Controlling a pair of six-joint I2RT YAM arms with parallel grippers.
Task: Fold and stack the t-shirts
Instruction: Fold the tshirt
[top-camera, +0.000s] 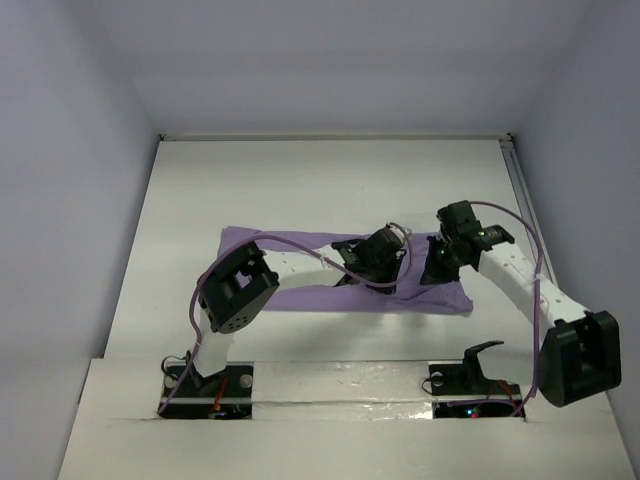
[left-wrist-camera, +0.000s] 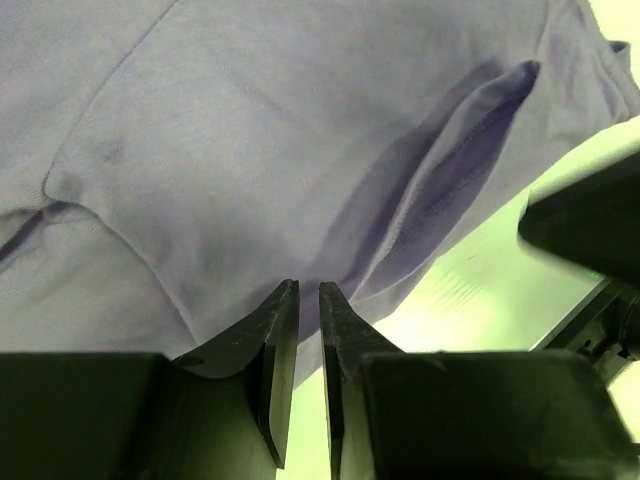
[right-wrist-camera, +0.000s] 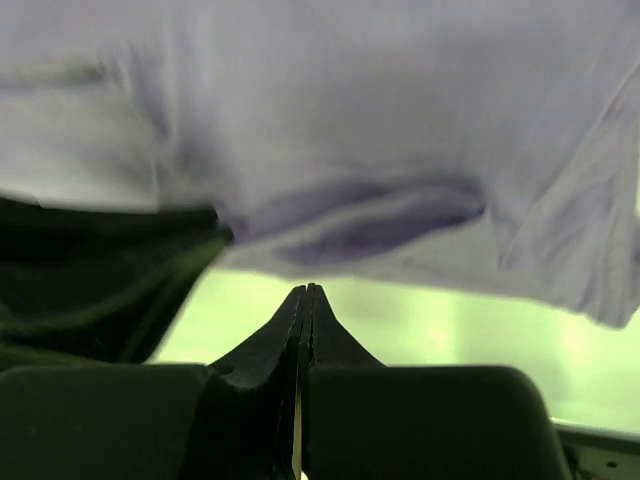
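The lavender t-shirt (top-camera: 300, 242) lies on the white table (top-camera: 330, 180) as a wide band, partly under both arms. My left gripper (top-camera: 385, 270) hangs low over its right-centre. In the left wrist view the left gripper (left-wrist-camera: 308, 285) has its jaws a narrow gap apart with nothing between them, just short of the shirt (left-wrist-camera: 250, 130) and a hemmed fold (left-wrist-camera: 450, 180). My right gripper (top-camera: 435, 270) is by the shirt's right end. In the right wrist view the right gripper (right-wrist-camera: 308, 288) is shut and empty over bare table, with the shirt's edge (right-wrist-camera: 350, 100) a little ahead.
White walls close in the table at the back and on both sides. A metal rail (top-camera: 520, 190) runs along the right edge. The two grippers are close together. The right one shows as a dark shape (left-wrist-camera: 590, 215) in the left wrist view.
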